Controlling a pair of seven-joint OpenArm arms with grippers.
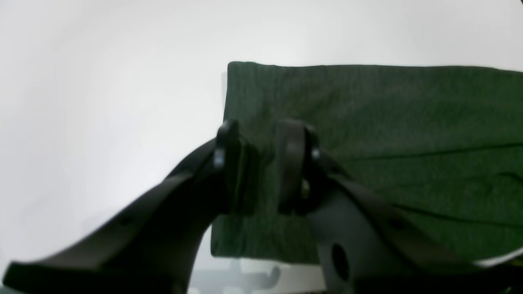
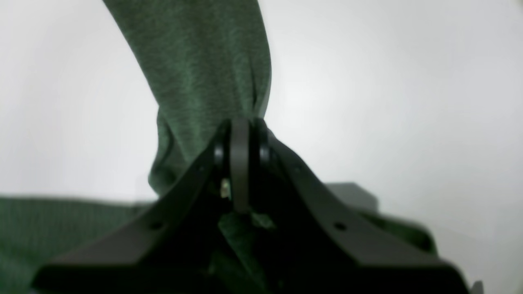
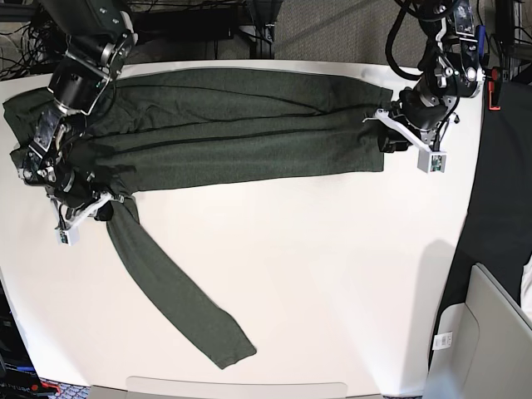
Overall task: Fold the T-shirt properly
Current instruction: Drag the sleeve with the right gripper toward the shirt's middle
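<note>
The dark olive-green T-shirt lies folded lengthwise in a long band across the far part of the white table. One long sleeve trails from its left end toward the front. My right gripper is at the left end, where the sleeve joins the body. In the right wrist view it is shut on a bunch of the shirt's cloth. My left gripper is at the shirt's right end. In the left wrist view it is open, its fingers apart just above the shirt's corner.
The table's right edge runs near my left arm, with dark floor beyond it. A grey box stands at the bottom right off the table. Cables and dark gear line the far edge.
</note>
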